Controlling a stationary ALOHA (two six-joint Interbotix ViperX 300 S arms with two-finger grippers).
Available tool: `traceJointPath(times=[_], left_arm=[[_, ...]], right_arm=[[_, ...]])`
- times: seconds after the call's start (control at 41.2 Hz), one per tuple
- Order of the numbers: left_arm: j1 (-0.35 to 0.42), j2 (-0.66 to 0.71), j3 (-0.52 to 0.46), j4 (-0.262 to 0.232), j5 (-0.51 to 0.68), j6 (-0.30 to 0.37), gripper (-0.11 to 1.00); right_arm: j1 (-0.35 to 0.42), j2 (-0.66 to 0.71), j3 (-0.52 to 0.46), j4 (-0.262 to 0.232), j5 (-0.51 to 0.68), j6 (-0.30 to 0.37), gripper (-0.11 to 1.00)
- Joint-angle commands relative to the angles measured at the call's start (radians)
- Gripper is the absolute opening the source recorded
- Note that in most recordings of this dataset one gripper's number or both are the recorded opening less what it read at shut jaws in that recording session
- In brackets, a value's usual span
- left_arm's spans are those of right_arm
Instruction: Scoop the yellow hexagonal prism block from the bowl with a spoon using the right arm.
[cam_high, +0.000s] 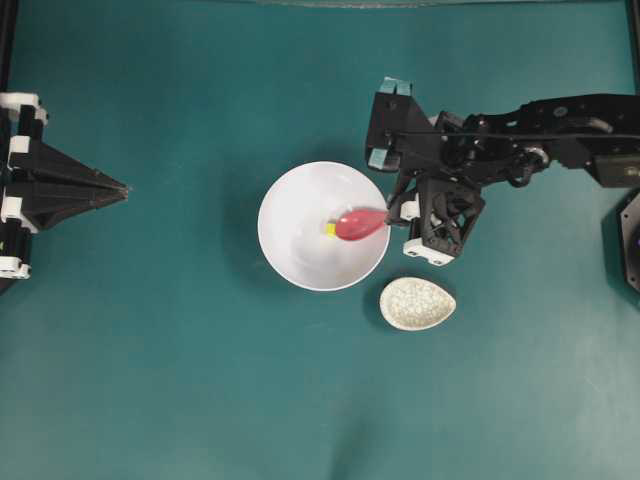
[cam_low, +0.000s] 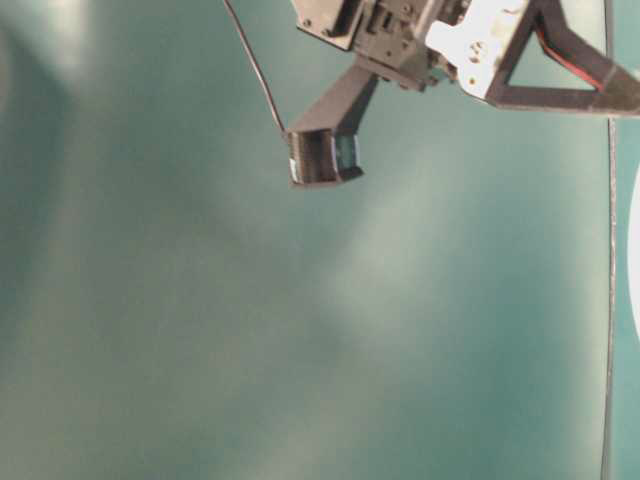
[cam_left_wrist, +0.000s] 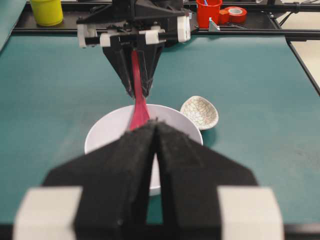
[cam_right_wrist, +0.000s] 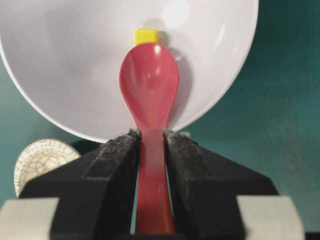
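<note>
Your right hand (cam_right_wrist: 151, 137) pinches the short handle of the glossy pink-red soup spoon (cam_right_wrist: 149, 85), fingers pressed on both sides. Ahead of that hand, the oval scoop reaches over the rim into the large round white bowl (cam_high: 290, 250). The tiny bright yellow faceted block (cam_right_wrist: 146, 36) lies on the bowl's floor just past the scoop's tip, touching or nearly so. Beside the hand sits a speckled cream teardrop dish (cam_high: 417, 303) on the teal desk (cam_high: 180, 380). Your left hand (cam_left_wrist: 156, 125) is pressed together, holding nothing, well apart from the bowl.

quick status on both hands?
Left hand: closed, holding nothing.
Right hand: closed on the spoon handle.
</note>
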Motion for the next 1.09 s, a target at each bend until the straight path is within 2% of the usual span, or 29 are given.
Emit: traceJointPath(times=[0.0, 0.218, 0.436, 0.8, 1.067], left_arm=[[0.0, 0.006, -0.014, 0.002, -0.006, 0.002, 0.01], [0.0, 0.006, -0.014, 0.002, -0.006, 0.002, 0.01], [-0.002, 0.005, -0.014, 0.003, -0.006, 0.002, 0.01], [-0.002, 0.006, -0.014, 0.003, -0.006, 0.002, 0.01], [-0.002, 0.006, -0.014, 0.003, -0.006, 0.002, 0.01]], right_arm=[[0.008, 0.005, -0.029, 0.0, -0.005, 0.002, 0.24], [0.015, 0.054, -0.052, -0.002, -0.028, 0.002, 0.24], [0.02, 0.077, -0.074, -0.002, -0.106, 0.002, 0.24], [0.02, 0.077, -0.075, -0.003, -0.21, 0.0, 0.24], [0.02, 0.051, -0.077, -0.002, -0.224, -0.002, 0.24]])
